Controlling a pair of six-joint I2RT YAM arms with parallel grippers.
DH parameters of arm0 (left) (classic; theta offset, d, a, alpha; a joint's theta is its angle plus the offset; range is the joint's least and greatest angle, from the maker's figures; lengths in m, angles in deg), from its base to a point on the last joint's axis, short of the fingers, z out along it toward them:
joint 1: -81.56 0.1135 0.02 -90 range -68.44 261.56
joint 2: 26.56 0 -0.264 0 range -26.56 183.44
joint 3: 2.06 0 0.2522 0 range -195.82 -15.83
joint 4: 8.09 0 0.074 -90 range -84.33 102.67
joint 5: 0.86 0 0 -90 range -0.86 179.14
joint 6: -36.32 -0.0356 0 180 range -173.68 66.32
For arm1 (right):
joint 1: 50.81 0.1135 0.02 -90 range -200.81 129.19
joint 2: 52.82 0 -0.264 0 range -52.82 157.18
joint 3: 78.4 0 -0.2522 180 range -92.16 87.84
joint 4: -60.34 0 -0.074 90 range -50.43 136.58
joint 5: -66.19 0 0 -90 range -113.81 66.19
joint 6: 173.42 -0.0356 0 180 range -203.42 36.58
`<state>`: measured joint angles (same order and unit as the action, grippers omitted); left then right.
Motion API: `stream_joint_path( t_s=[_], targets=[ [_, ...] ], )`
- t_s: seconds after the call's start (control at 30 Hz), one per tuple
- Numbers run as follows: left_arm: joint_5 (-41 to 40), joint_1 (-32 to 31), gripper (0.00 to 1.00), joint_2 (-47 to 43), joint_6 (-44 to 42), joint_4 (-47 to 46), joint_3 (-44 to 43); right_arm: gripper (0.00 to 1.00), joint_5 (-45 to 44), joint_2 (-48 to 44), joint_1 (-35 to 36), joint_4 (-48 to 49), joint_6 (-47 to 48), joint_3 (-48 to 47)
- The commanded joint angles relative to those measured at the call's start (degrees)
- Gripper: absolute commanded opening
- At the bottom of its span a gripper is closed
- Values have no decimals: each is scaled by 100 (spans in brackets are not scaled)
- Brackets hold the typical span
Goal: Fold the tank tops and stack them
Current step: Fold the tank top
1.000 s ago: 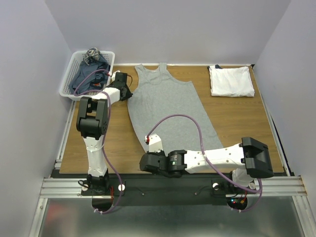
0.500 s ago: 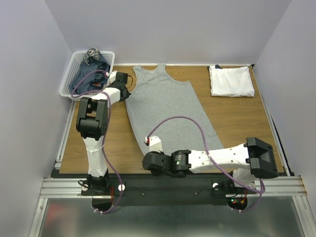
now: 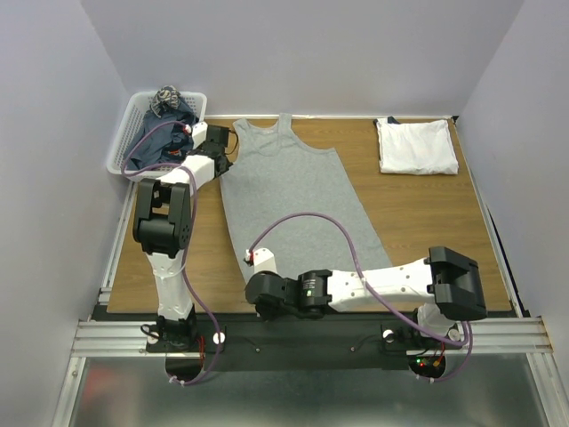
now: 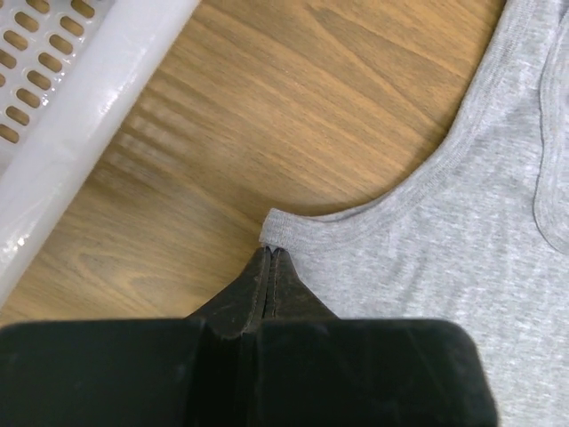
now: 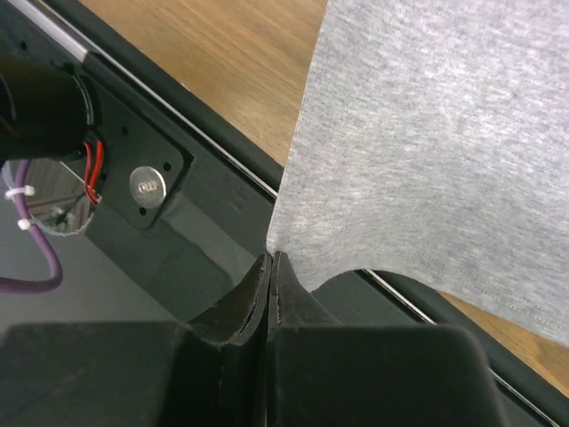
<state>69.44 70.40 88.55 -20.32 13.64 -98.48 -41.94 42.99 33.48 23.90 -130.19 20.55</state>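
Observation:
A light heather-grey tank top lies spread flat on the wooden table, neck toward the far side. My left gripper is shut on its left underarm corner, with the fingertips pressed together on the fabric edge. At the table's near edge, my right gripper is shut on the hem's left corner and holds it up over the black front rail. A white tank top lies folded at the far right. Dark blue-grey tank tops sit bunched in the basket.
The white lattice basket stands at the far left, its rim close beside my left gripper. The black front rail lies under my right gripper, and the left arm's base to the left of it. Walls enclose the table on three sides.
My left gripper has closed on the underarm corner. Both grippers have pulled the grey tank top leftward, and the right arm has swung left along the near edge with the hem corner.

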Motion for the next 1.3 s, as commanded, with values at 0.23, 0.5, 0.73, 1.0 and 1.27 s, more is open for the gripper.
stream_joint_path(
  t_s=[0.23, 0.5, 0.73, 1.0, 1.27],
  targets=[
    [-288, -527, 0, 152, 188, 179, -1024, 1, -138, -1187, -510, 281, -333, 989],
    [-315, -897, 0, 723, 285, 442, -1727, 1, -279, -1898, -756, 281, -658, 1903],
    [-297, -1134, 0, 1180, 346, 636, -2325, 1, -393, -2276, -862, 281, -861, 2378],
    [-288, -1266, 0, 1374, 408, 706, -2528, 1, -490, -2620, -1037, 281, -1010, 2808],
    [-253, -1336, 0, 1479, 408, 706, -2659, 1, -525, -2690, -1073, 273, -1124, 3019]
  ],
)
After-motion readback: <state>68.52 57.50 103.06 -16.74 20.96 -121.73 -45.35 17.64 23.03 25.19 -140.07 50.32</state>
